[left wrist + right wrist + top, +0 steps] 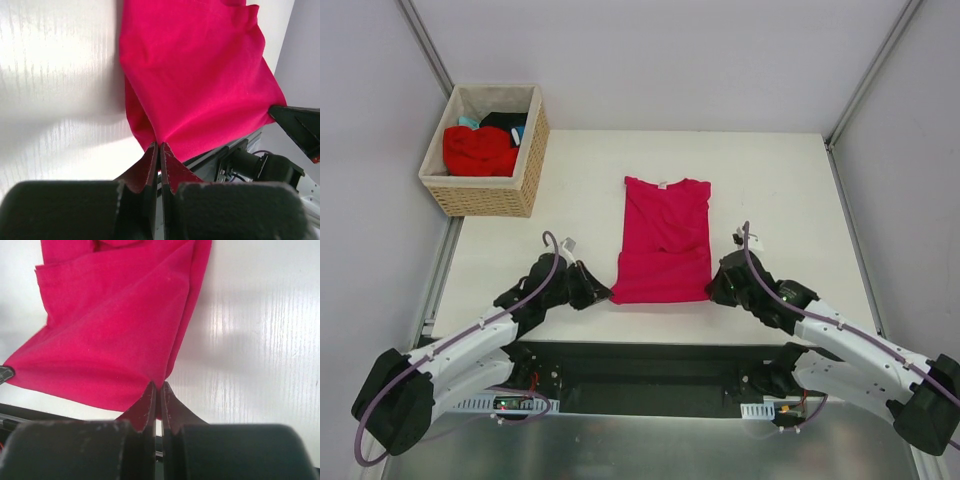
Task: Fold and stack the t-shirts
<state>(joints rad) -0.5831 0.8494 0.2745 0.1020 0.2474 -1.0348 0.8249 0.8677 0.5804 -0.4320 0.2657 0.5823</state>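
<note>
Crimson t-shirt (665, 240) is lying at the centre of the table (790, 190), lower end folded over and held up off it, sleeves tucked in so it is reading as a tall, narrow panel. Its long axis is running top to bottom in the overhead view. Collar and neck label are pointing toward the top of the frame, a folded edge toward the bottom, nearest the arm bases.

Left gripper (603, 293) is sitting at the folded edge's lower-left corner, right gripper (714, 288) at the lower-right corner. Both wrist views are showing the fingers pressed together with a tuck of crimson cloth running into the seam between them, so each is pinching its own corner of the folded edge. Neither arm is nearer. They are flanking the folded edge evenly, and the body of the shirt is stretching away from them up-frame.

Judgement: laying down and straightening the folded lower end is looking like the step in hand. It is turning on both corners coming down in step, so the folded edge is landing straight on the table.

Around: wicker basket (525, 160) is standing at the upper left, well apart from the shirt. It is holding a bright red tee (478, 152), with black cloth (505, 120) and teal cloth (468, 122) behind. Nothing is lying on the shirt between hem and collar. Risk, as I am reading it: an uneven lowering skewing the fold.
</note>
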